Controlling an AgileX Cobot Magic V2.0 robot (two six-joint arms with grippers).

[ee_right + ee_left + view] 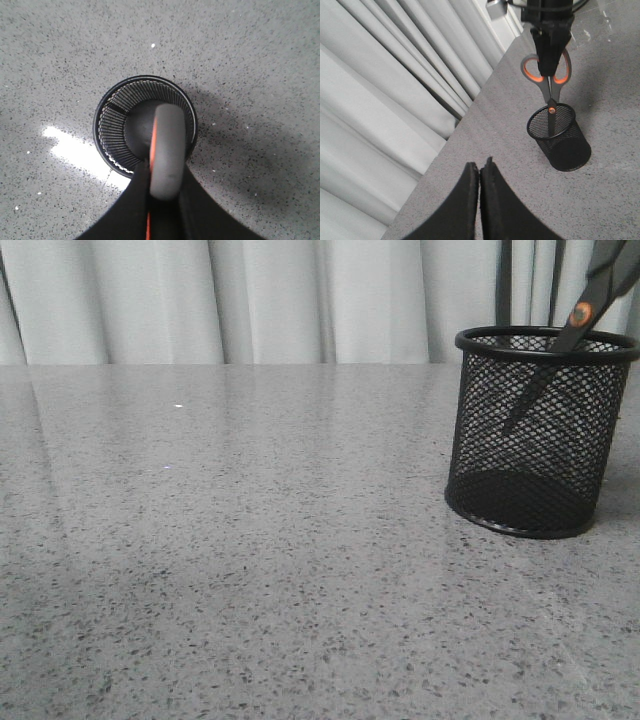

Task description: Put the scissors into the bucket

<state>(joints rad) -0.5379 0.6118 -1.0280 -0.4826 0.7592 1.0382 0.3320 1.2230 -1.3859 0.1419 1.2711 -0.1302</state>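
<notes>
The black mesh bucket [520, 470] stands upright on the table at the right. The scissors [580, 313] hang point down over it, with the blade tips inside below the rim and the orange pivot just above the rim. My right gripper [550, 70] is shut on the grey, orange-lined handles of the scissors [552, 106], directly above the bucket [570, 150]. In the right wrist view a handle loop of the scissors [165, 155] sits between the fingers of the gripper [162, 182], over the bucket's open top [102, 130]. My left gripper [479, 170] is shut and empty, high above the table and well away from the bucket.
The grey speckled table [250, 540] stretches left and in front of the bucket. Pale curtains [250, 300] hang behind the table's far edge. The bucket stands near the right side of the front view.
</notes>
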